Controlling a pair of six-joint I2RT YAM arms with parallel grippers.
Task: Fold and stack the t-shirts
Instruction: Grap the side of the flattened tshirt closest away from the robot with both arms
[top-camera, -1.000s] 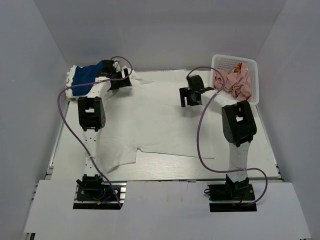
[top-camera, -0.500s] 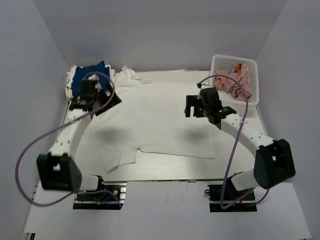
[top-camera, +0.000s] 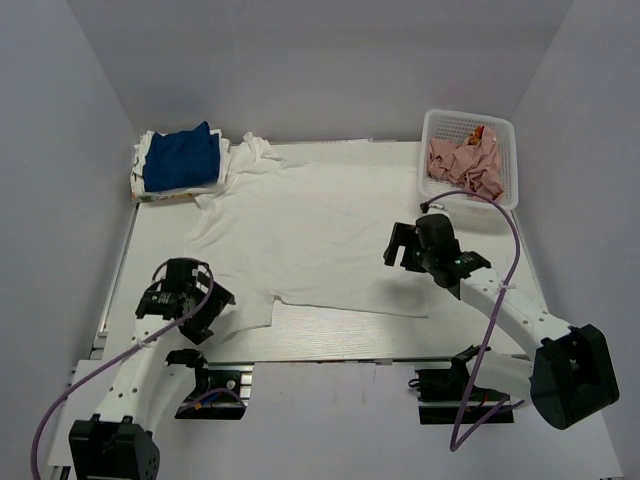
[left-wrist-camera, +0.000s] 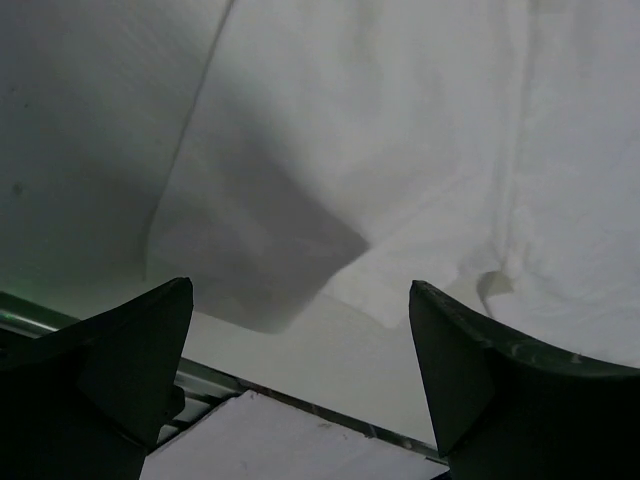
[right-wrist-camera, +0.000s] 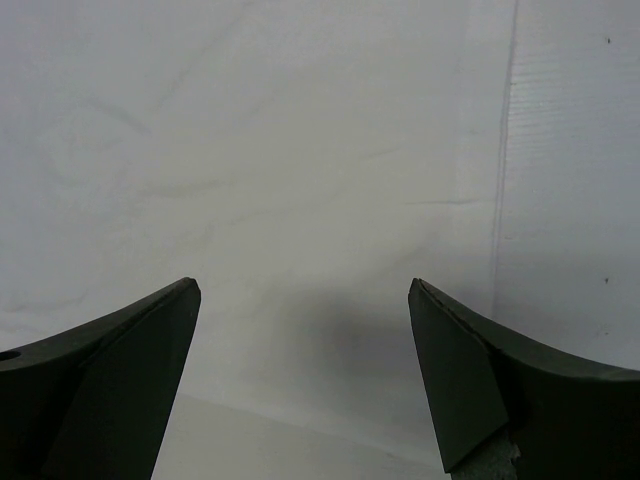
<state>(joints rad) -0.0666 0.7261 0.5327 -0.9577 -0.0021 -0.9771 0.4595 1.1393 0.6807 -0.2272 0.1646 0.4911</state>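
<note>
A large white t-shirt (top-camera: 310, 225) lies spread flat on the table. A folded royal blue t-shirt (top-camera: 180, 155) tops a stack of white ones at the far left corner. My left gripper (top-camera: 205, 305) is open and empty, low over the shirt's near left sleeve (top-camera: 235, 315). In the left wrist view the gripper (left-wrist-camera: 300, 330) frames that sleeve (left-wrist-camera: 400, 150) and the table's near edge. My right gripper (top-camera: 400, 248) is open and empty above the shirt's right side. In the right wrist view the gripper (right-wrist-camera: 303, 340) hovers over flat white cloth (right-wrist-camera: 300, 150).
A white mesh basket (top-camera: 505, 135) holding crumpled pink cloth (top-camera: 465, 165) stands at the far right corner. The table's metal near edge (left-wrist-camera: 300, 405) shows under the left gripper. Grey walls close in the left, right and back.
My left arm has swung back from the blue stack to the near left sleeve. My right arm has moved nearer and to the right, over the shirt's right side.
</note>
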